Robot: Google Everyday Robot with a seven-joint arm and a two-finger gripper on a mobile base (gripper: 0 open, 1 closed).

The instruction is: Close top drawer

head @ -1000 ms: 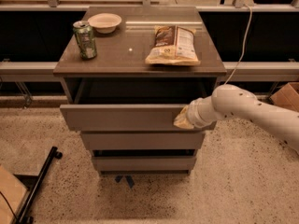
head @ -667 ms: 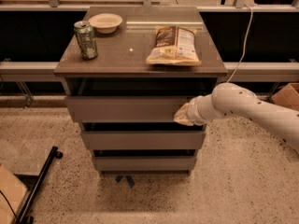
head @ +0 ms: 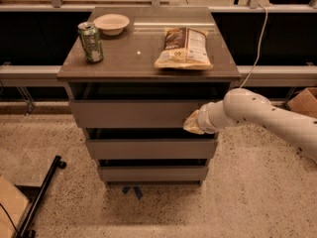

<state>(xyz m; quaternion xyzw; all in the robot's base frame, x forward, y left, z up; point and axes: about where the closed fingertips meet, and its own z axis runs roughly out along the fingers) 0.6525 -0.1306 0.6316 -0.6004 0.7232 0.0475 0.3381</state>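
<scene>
The top drawer (head: pixel 133 114) is a wide grey drawer with a plain flat front, the uppermost of three in the cabinet. It stands out only a little beyond the cabinet top, with a dark gap above its front. My gripper (head: pixel 193 124) is at the end of the white arm reaching in from the right. It rests against the right end of the drawer front, near its lower edge.
On the cabinet top (head: pixel 124 58) stand a green can (head: pixel 90 42), a white bowl (head: pixel 111 24) and a chip bag (head: pixel 183 47). Two lower grey drawers (head: pixel 151 148) sit below. A black stand leg (head: pixel 42 195) lies on the floor at left. A cardboard box (head: pixel 303 102) is at right.
The top drawer has slid back into the cabinet, its front now nearer the cabinet top's edge. My gripper has barely moved.
</scene>
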